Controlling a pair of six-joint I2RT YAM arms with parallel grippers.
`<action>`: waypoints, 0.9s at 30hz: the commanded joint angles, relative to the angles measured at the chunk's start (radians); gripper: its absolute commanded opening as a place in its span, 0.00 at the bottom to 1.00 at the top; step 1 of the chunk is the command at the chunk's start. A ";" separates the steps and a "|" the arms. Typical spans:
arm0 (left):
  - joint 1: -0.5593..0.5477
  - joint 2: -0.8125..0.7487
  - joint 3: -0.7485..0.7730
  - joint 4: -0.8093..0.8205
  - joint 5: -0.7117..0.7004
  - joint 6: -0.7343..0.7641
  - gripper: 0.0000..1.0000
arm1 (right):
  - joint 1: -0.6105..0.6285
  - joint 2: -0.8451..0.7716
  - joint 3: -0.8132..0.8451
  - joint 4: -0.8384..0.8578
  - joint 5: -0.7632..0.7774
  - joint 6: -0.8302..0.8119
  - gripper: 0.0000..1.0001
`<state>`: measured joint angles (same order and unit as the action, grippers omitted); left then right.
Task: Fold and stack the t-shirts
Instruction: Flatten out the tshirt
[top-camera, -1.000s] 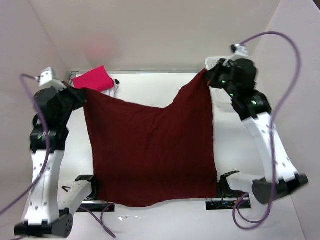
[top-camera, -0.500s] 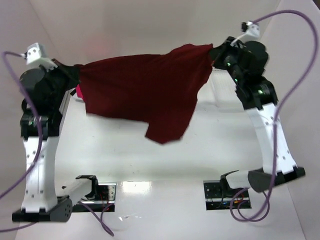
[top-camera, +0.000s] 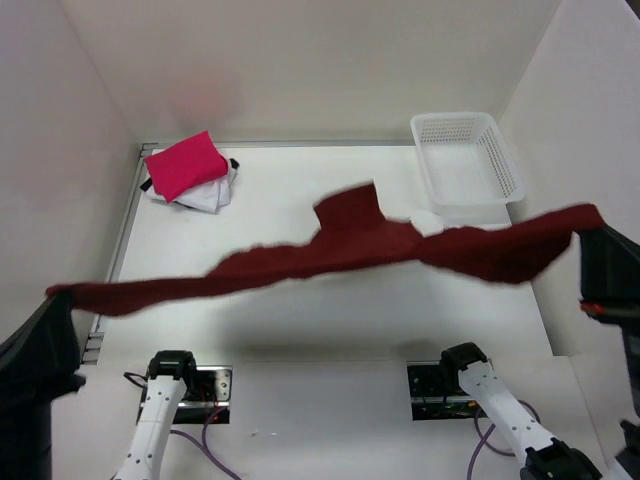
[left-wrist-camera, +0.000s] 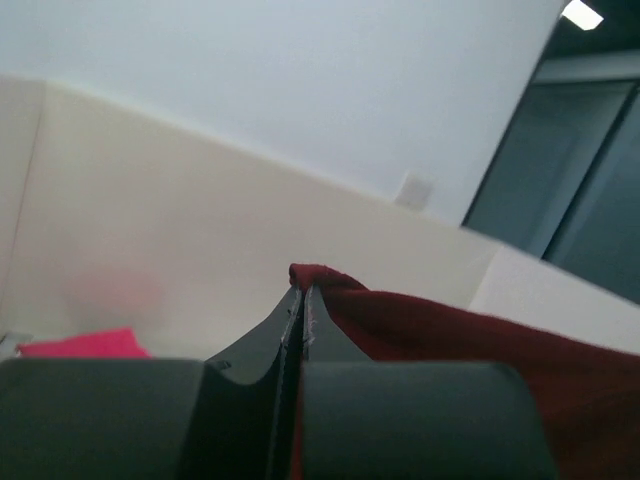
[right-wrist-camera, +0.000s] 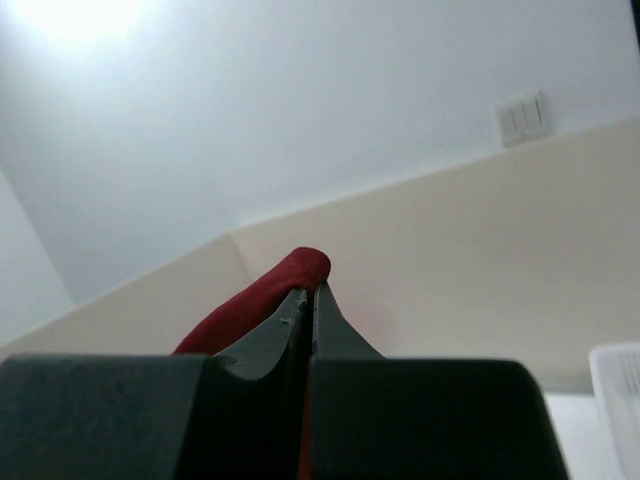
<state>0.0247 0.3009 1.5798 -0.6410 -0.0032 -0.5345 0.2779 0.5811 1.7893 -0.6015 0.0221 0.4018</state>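
Note:
The dark maroon t-shirt (top-camera: 350, 250) hangs stretched in the air across the whole top view, edge-on, high above the table. My left gripper (left-wrist-camera: 300, 292) is shut on its left corner (left-wrist-camera: 320, 280) at the lower left of the top view (top-camera: 55, 300). My right gripper (right-wrist-camera: 308, 290) is shut on its right corner (right-wrist-camera: 300, 268) at the right edge of the top view (top-camera: 592, 222). The folded pink-red t-shirt (top-camera: 185, 165) lies on the white t-shirt (top-camera: 205, 195) at the table's back left.
A white plastic mesh basket (top-camera: 466, 165) stands at the back right of the table. The arm bases (top-camera: 180, 385) sit at the near edge. White walls enclose the table on the left, back and right.
Both grippers have risen and pulled back toward the camera, carrying the maroon shirt from spread over the table to stretched high and edge-on. The basket and the back-left stack now show.

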 joint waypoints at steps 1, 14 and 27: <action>-0.049 0.026 0.012 -0.025 -0.072 -0.061 0.00 | -0.003 0.036 0.077 -0.095 0.009 0.017 0.00; -0.177 0.163 -0.250 0.167 -0.235 -0.047 0.00 | -0.003 0.194 -0.245 0.049 0.042 -0.005 0.00; -0.177 0.349 -0.604 0.362 -0.235 -0.068 0.00 | -0.003 0.403 -0.649 0.312 0.085 0.054 0.00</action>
<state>-0.1492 0.6355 1.0035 -0.4191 -0.2137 -0.5844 0.2779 0.9879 1.1808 -0.4855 0.0739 0.4199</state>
